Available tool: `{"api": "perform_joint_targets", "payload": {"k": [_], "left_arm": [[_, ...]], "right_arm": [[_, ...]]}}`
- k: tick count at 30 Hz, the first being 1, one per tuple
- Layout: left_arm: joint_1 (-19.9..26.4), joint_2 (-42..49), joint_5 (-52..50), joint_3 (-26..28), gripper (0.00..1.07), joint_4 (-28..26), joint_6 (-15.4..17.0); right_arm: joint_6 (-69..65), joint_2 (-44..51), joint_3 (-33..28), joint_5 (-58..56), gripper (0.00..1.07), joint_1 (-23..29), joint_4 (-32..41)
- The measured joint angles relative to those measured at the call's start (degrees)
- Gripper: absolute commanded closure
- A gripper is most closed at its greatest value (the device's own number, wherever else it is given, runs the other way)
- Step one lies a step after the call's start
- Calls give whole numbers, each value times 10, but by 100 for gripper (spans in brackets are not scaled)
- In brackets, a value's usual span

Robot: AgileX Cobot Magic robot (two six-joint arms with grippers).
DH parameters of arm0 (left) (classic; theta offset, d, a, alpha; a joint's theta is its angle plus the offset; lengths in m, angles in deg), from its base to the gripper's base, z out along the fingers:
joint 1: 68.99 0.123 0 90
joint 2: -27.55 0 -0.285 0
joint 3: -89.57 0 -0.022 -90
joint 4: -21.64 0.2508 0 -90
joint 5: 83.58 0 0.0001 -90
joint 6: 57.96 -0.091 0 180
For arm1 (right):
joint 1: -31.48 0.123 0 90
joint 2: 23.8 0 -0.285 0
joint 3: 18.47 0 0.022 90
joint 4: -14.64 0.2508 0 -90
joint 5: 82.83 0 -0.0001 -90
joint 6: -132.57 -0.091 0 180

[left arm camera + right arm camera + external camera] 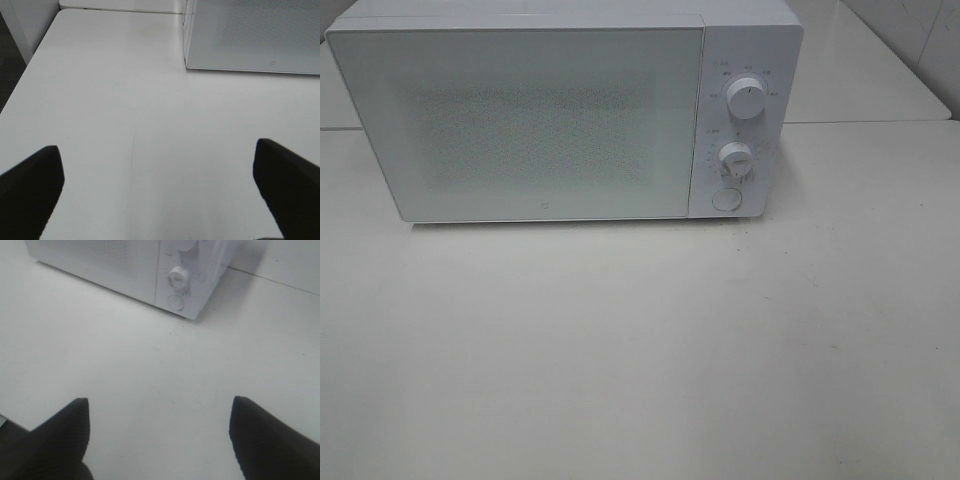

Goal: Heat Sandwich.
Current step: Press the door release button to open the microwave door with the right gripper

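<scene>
Nearest: left gripper [157, 147] spread wide, nothing between its fingers, over bare table [125, 100]. Right gripper [160, 400] likewise released and empty, over same table. Farther back: microwave [750, 40], door [520, 120] shut, two knobs [747, 100] and round button [725, 199] on its right side. Sandwich not visible in any view; maybe behind frosted door, cannot tell. Direction from either gripper and its long axis therefore unknown. Judgement: right gripper faces controls, left faces door's left corner.
</scene>
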Motion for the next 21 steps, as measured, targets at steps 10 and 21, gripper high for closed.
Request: {"api": "perform_joint_targets", "payload": {"k": [10,21], "left_arm": [[0,0,0,0,9,0,0],[0,0,0,0,9,0,0]], "right_arm": [[-14,73,-28,-6,32,-119,-29],[-48,140,-29,-1,32,-173,-49]]}}
